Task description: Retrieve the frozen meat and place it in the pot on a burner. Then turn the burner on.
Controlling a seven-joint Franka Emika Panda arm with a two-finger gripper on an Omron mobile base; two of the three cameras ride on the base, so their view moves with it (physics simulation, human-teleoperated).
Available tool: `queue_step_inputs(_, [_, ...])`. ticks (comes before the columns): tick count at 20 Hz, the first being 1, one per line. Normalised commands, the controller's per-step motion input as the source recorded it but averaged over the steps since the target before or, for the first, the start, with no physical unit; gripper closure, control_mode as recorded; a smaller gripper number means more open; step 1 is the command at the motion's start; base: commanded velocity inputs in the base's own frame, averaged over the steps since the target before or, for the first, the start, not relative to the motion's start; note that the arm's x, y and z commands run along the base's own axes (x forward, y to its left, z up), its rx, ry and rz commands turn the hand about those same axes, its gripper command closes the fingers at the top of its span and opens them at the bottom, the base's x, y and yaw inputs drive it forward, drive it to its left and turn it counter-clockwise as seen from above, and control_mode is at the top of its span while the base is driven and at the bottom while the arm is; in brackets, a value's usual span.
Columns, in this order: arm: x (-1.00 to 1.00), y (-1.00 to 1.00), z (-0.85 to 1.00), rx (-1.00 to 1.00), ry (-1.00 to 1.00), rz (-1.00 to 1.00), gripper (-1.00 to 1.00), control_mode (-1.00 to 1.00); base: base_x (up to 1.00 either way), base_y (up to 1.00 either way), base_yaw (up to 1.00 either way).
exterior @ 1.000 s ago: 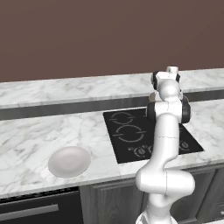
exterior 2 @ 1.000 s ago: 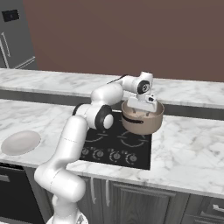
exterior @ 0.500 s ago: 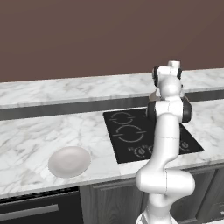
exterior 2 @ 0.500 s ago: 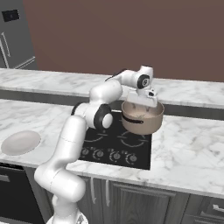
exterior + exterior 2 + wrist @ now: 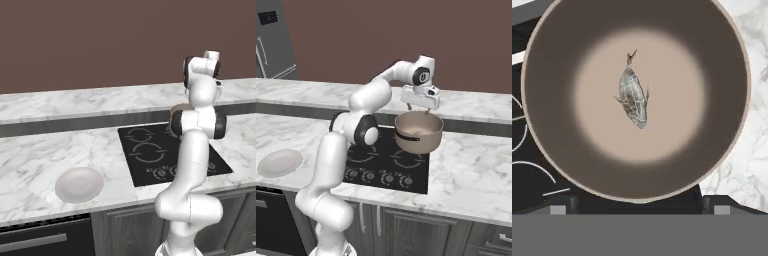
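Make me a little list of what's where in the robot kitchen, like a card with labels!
frozen meat: lying on the pot's pale floor, near the middle
pot: upright on the cooktop's right side
cooktop: black glass, dials along the front
tool: above the pot, holding nothing; open or shut, cannot tell
white dish: on the marble counter, left of the cooktop

Even, diffuse light fills the rendered kitchen, without glare or hard shadows. The pot shades dark at its inner wall and pales toward the centre. Base views look soft and slightly blurred throughout.
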Motion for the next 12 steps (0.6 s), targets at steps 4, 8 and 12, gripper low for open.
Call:
queue_step_inputs(4, [-0.79,0.26,0.41,-0.15,0.0,-0.04,-1.0,-1.0,0.0,0.0,0.0])
queue_step_inputs(8, [-1.0,0.16,0.51,-0.09,-0.01,0.0,-1.0,-1.0,0.0,0.0,0.0])
queue_step_inputs(12, [-1.0,0.18,0.44,-0.02,0.0,-0.01,-1.0,-1.0,0.0,0.0,0.0])
